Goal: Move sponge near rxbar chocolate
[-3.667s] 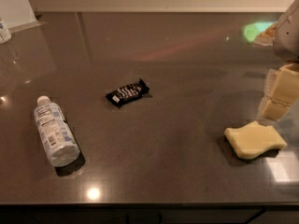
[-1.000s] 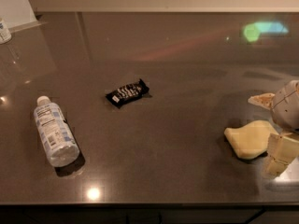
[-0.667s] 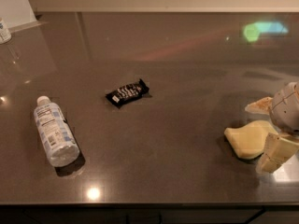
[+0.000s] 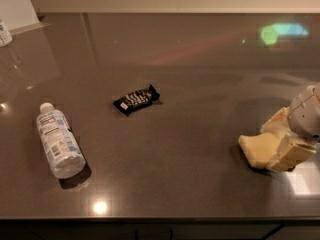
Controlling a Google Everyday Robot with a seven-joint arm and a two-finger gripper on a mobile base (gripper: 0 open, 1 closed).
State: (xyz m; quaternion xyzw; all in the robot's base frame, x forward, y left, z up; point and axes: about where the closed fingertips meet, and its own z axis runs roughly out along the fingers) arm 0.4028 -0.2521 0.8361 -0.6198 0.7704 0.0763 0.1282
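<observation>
Grasp stage: the cream two-finger gripper (image 4: pixel 272 146) sits low, far right of the black-wrapped rxbar chocolate (image 4: pixel 136 99). Its fingers are closing on the pale yellow foam sponge (image 4: pixel 252 148). Next up: lift, carry left to the bar.

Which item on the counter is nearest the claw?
The pale yellow sponge at the right edge, right at the claw; the rxbar chocolate and plastic bottle lie far left.
</observation>
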